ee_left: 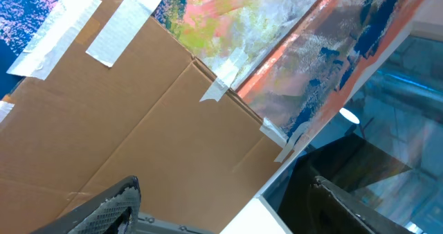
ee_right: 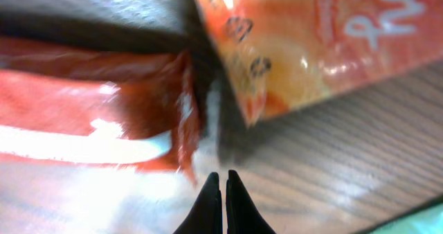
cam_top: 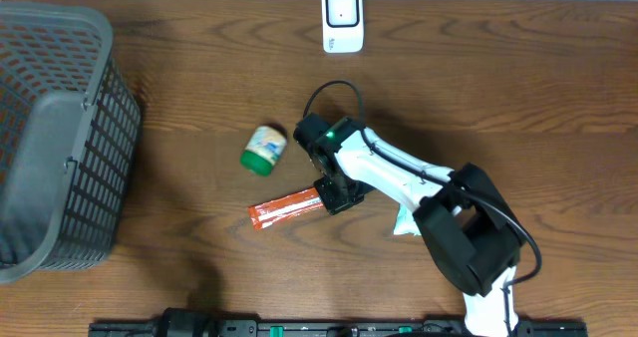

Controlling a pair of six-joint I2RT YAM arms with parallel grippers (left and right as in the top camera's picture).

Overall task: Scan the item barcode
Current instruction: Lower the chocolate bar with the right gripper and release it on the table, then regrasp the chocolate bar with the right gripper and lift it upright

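packet (cam_top: 287,207) lies flat on the table (cam_top: 498,98), well apart from the scanner (cam_top: 341,18). right gripper (ee_right: 223,192) sits pinched together at its end, apparently empty; left gripper (ee_left: 221,199) gapes idle. closed tips could merely shove the slick wrapper away instead of lifting it.

Orange packet (cam_top: 282,210) partly hidden beneath right end effector (cam_top: 334,194)

Brown table (cam_top: 518,88), streaked with wavy wood lines
An orange-red packet (cam_top: 282,209) is seen, the basket (cam_top: 100,148) is patterned in a grey grid, the scanner (cam_top: 341,18) is coloured white — the little tub (cam_top: 264,148) cream and green.
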